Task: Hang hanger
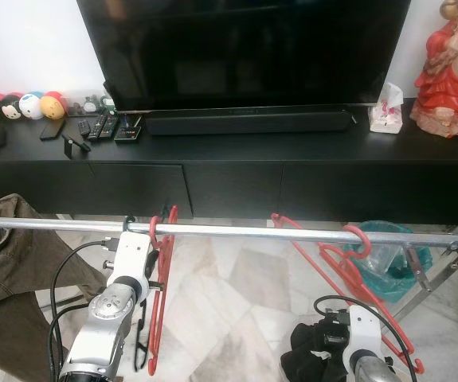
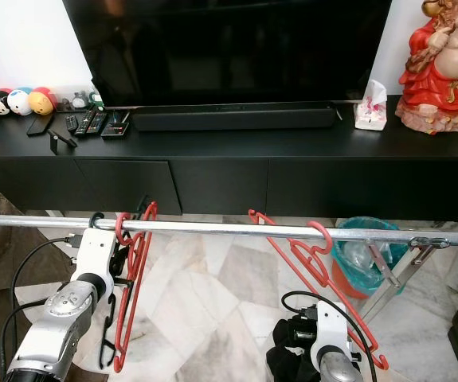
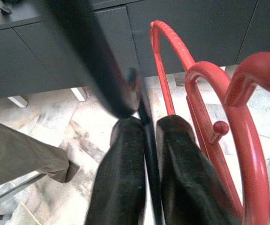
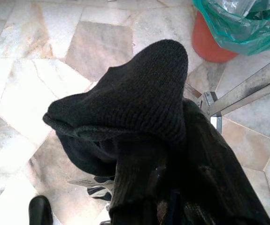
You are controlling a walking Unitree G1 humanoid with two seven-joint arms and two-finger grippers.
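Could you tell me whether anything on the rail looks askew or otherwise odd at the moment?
Yes. The red hanger near the right end of the metal rail hangs slanted: it leans diagonally rather than hanging straight down. The left tool is shut on a thin black hanger beside the red hanger on the left.

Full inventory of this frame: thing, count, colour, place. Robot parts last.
rail: 1, silver, horizontal in front of the cabinet
red hangers: 2, on the rail, one left and one right
black hanger: 1, pinched by the left gripper at the rail
TV: 1, black, on the cabinet
soundbar: 1, black, under the TV
remotes: several, black, cabinet left
statue: 1, red, cabinet right
bin: 1, green liner, floor right
black garment: 1, in the right gripper
left gripper: at the rail
right gripper: low, right
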